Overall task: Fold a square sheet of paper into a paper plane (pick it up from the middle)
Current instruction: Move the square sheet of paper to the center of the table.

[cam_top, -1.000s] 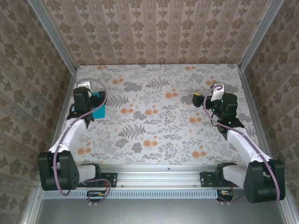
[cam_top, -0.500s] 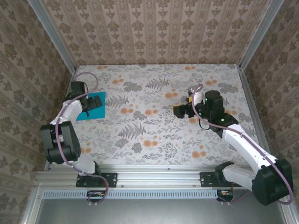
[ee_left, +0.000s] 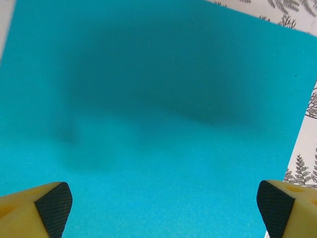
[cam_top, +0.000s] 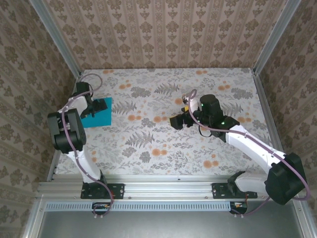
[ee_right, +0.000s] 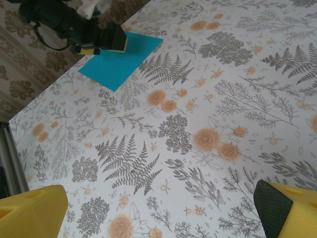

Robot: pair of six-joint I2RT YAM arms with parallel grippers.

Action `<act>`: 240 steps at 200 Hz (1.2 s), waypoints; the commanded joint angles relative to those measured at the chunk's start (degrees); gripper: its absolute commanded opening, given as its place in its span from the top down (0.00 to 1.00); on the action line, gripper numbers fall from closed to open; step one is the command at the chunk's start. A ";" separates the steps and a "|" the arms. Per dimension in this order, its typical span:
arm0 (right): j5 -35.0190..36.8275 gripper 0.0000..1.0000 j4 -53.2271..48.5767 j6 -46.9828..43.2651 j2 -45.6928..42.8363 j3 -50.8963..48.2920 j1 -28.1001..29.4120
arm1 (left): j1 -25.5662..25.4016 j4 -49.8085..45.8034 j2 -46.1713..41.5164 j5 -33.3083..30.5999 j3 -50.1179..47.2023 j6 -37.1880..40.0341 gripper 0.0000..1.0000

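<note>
The square sheet of paper [cam_top: 97, 120] lies flat and teal-blue at the table's far left; it has no folds. My left gripper [cam_top: 100, 106] hovers open just over its far part. In the left wrist view the paper [ee_left: 158, 114] spreads under the gripper [ee_left: 166, 208], with a shadow on it and the yellow fingertips [ee_left: 52, 206] wide apart. My right gripper [cam_top: 178, 113] is open above the middle of the table, pointing left toward the paper [ee_right: 121, 62]. Nothing lies between its fingers [ee_right: 34, 213].
The table [cam_top: 163, 144] has a floral cover of grey ferns and orange blossoms. Patterned walls and metal rails [cam_top: 67, 47] close it in on three sides. The paper's left edge lies close to the left rail. The left arm's elbow [cam_top: 65, 131] stands folded near that rail.
The right arm has swung left from the table's right side to its middle. The left arm has folded back toward the left rail, its gripper staying over the paper.
</note>
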 commanded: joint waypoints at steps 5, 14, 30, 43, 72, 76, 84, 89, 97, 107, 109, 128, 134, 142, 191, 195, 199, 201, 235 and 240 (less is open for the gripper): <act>1.67 0.00 -1.13 1.02 1.64 2.66 0.97 | 0.20 -3.10 2.99 3.54 1.68 -1.52 0.00; 2.01 0.00 -1.27 1.06 2.07 2.93 1.22 | -0.28 -2.95 3.38 3.73 1.37 -1.49 0.00; 2.40 0.00 -1.41 1.09 2.67 3.31 1.51 | -0.60 -3.30 4.32 3.66 1.64 -1.71 0.00; 2.74 0.00 -1.57 1.20 2.97 3.48 1.59 | -0.60 -4.52 5.41 4.45 2.68 -1.78 0.00; 3.18 0.00 -2.13 1.20 3.64 3.77 1.77 | -0.82 -5.82 6.31 5.69 3.44 -1.69 0.00; 3.35 0.00 -2.20 1.20 3.64 3.84 1.77 | -0.89 -6.04 6.43 5.73 3.44 -1.59 0.00; 3.61 0.00 -2.31 1.26 3.63 3.80 1.77 | -1.03 -6.35 6.73 5.74 3.37 -1.41 0.00; 3.77 0.00 -2.33 1.20 3.62 3.82 1.77 | -1.07 -6.74 6.97 5.79 3.54 -1.29 0.00; 3.96 0.00 -2.52 1.11 3.48 3.88 1.77 | -1.22 -7.51 7.35 5.58 3.78 -1.10 0.00; 4.19 0.00 -3.01 0.83 3.47 4.07 1.77 | -1.75 -8.38 7.49 4.89 3.97 -1.01 0.00; 4.21 0.00 -3.12 0.75 3.47 4.09 1.79 | -1.88 -8.50 7.42 4.70 3.97 -0.86 0.00; 4.76 0.00 -3.71 0.49 3.08 4.25 1.77 | -3.83 -10.04 7.28 2.87 4.20 0.03 0.00; 4.87 0.00 -3.86 0.49 3.04 4.20 1.77 | -4.42 -10.57 7.35 2.40 4.18 0.13 0.00; 5.11 0.00 -3.86 0.34 2.87 4.04 1.77 | -4.94 -10.50 7.36 1.95 3.81 0.09 0.00; 6.35 0.00 -4.26 0.15 1.87 3.47 1.68 | -7.86 -12.81 6.90 2.72 3.04 0.13 0.00; 6.42 0.00 -4.36 0.10 1.76 3.37 1.68 | -8.12 -12.90 6.72 2.56 2.94 0.13 0.00; 6.45 0.00 -4.41 0.06 1.73 3.35 1.68 | -8.43 -12.96 6.63 2.56 2.79 0.01 0.00; 6.44 0.00 -4.35 -0.01 1.71 3.38 1.61 | -8.67 -12.92 6.55 2.58 2.68 -0.08 0.00; 6.88 0.00 -4.18 -0.68 1.12 2.37 1.42 | -11.01 -15.08 5.96 0.68 3.41 -0.49 0.00; 7.04 0.00 -4.27 -0.92 1.17 2.11 1.34 | -11.43 -15.64 5.84 0.79 3.64 -0.52 0.00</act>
